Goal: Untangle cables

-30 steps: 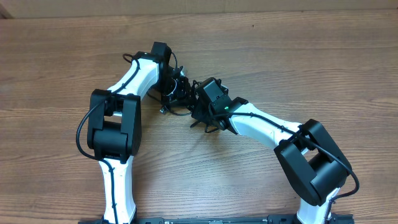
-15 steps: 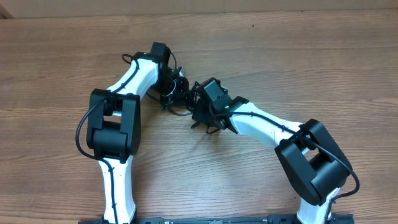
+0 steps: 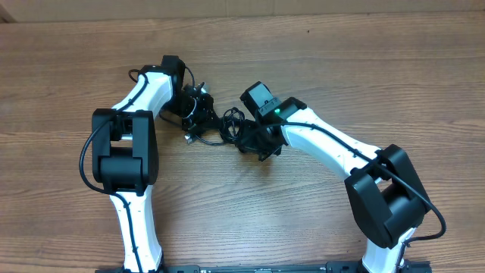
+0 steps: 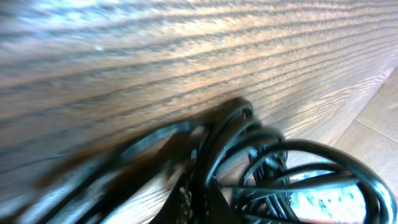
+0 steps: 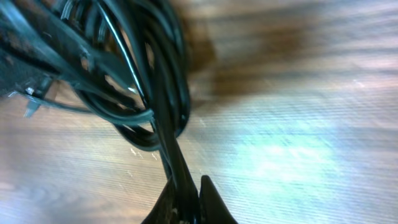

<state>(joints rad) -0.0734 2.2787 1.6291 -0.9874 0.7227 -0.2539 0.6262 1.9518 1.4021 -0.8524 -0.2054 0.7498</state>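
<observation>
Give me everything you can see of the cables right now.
The cables are thin, glossy black cords, seemingly rubber-coated, bunched in one tangle of overlapping loops on or just above the wooden table between the two arms. The left gripper grips the tangle's left side and the right gripper its right side, both with jaws shut on strands. The right wrist view shows several strands running straight into the closed jaws. The cords are not yet separated. A silver plug end sticks out below the left gripper.
</observation>
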